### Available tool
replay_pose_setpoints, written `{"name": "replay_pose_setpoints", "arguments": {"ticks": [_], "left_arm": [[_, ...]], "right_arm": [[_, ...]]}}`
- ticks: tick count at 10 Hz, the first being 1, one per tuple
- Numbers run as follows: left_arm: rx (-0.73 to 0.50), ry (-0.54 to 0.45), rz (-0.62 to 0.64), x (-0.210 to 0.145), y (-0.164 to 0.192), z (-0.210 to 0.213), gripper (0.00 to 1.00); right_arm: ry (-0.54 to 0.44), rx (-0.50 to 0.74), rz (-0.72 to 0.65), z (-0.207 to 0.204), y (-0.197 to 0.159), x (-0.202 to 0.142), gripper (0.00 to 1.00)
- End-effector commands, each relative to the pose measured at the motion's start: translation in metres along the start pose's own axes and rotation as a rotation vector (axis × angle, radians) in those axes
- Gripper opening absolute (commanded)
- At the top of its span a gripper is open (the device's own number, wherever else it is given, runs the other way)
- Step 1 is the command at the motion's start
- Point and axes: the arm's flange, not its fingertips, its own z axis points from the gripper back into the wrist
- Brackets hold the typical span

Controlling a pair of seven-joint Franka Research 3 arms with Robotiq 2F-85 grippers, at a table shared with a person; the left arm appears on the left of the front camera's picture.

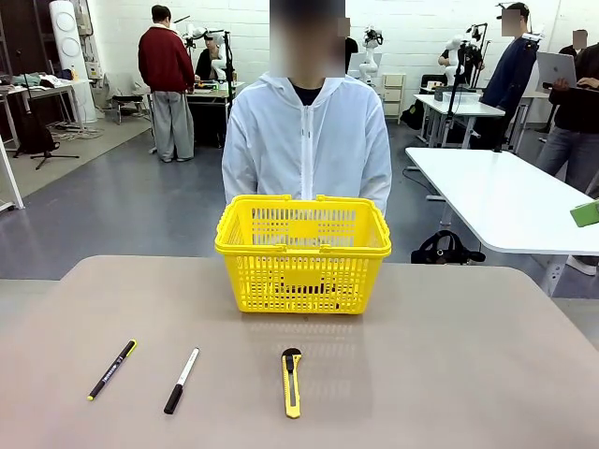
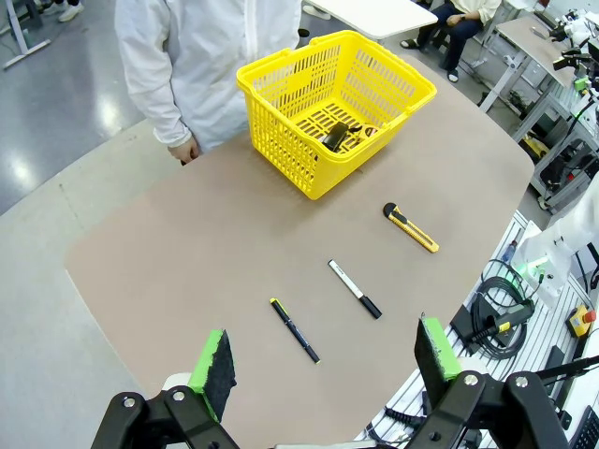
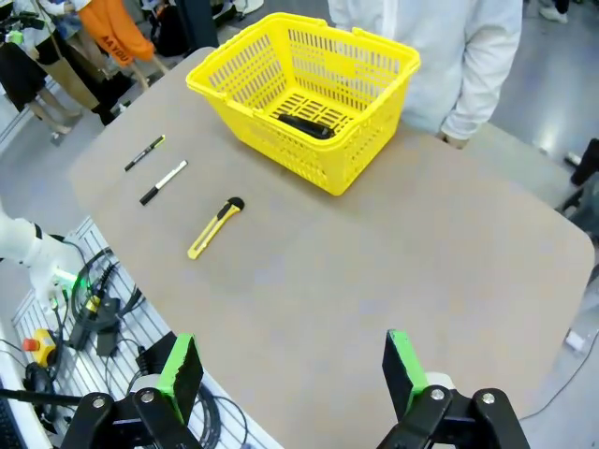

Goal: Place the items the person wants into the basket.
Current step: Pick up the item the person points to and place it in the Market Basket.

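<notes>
Both open: left end effector [image 2: 326, 354] and right end effector [image 3: 292, 372] are hovering by the counter [image 1: 468, 355]; slim black-and-white marker [image 1: 182, 381] is lying near its front edge.

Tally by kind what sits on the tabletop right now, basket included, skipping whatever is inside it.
Baskets: 1, the yellow basket
Pens and markers: 2, the black pen with yellow ends and the black-and-white marker
Utility knives: 1, the yellow utility knife
Total: 4
</notes>
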Motion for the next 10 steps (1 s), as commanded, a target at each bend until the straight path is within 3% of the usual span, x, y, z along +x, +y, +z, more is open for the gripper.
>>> {"name": "replay_pose_setpoints", "arguments": {"ticks": [1,10], "left_arm": [[-0.01,-0.005,-0.01,-0.0001,-0.0004,0.0011,1.0],[-0.01,-0.005,-0.01,-0.0001,-0.0004,0.0011,1.0]], "right_arm": [[-0.002,0.011,0.008,-0.0019,-0.0016,-0.0011,1.0],[-0.002,0.011,0.008,-0.0019,-0.0016,-0.0011,1.0]]}}
